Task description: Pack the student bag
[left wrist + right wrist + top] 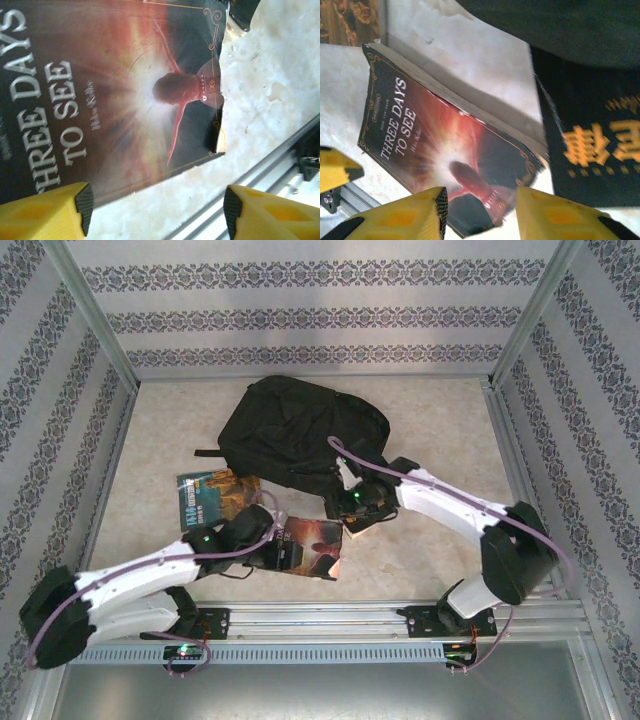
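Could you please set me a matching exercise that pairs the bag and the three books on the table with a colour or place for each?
Things:
1. student bag
2. Three Days to See book
3. teal book
4. black book

Descriptions:
a. gold characters on its cover
b. reddish glow behind a figure on its cover
c. farthest from the arm bases
d. by the bag's near-left edge

Pairs: 1-c, 2-b, 3-d, 4-a
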You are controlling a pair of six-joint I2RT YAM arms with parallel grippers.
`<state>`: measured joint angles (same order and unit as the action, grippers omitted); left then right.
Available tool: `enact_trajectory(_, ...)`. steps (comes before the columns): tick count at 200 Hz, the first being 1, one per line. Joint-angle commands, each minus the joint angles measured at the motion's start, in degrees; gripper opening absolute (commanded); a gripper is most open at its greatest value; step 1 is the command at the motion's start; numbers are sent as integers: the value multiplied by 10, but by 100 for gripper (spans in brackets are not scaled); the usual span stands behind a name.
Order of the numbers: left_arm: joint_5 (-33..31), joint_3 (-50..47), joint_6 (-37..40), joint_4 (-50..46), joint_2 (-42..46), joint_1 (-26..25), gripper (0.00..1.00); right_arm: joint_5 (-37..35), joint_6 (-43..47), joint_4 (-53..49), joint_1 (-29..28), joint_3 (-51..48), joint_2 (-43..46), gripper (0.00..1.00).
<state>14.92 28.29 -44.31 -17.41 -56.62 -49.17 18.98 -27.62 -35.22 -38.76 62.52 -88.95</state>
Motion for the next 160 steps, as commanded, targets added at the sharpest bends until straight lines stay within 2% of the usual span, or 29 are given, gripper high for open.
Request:
enact_trajectory(1, -27, -65, -94, -35, 66, -5, 65, -1, 32, 0, -16, 69, -64, 44)
enact_trajectory(19, -49, -100, -130, -48, 115, -6, 59, -12, 49, -11, -25, 115, -120, 46)
enact_trajectory(41, -65, -108, -130, -46, 120, -5, 54, -29, 60, -32, -30, 156, -177, 48)
enact_trajectory(81, -79, -96, -92, 21, 9, -5, 53, -56, 80, -43, -42, 168, -221, 54)
enact_trajectory(108, -94, -71, -54, 56, -68, 2, 53, -66, 87, -35, -49, 142, -218, 63)
enact_trajectory(131, -102, -54, -33, 81, -102, 15, 52, -74, 91, -29, -49, 118, -212, 68)
enact_trajectory(160, -109, -28, -10, 92, -131, 37, 52, -78, 93, -26, -52, 94, -210, 69)
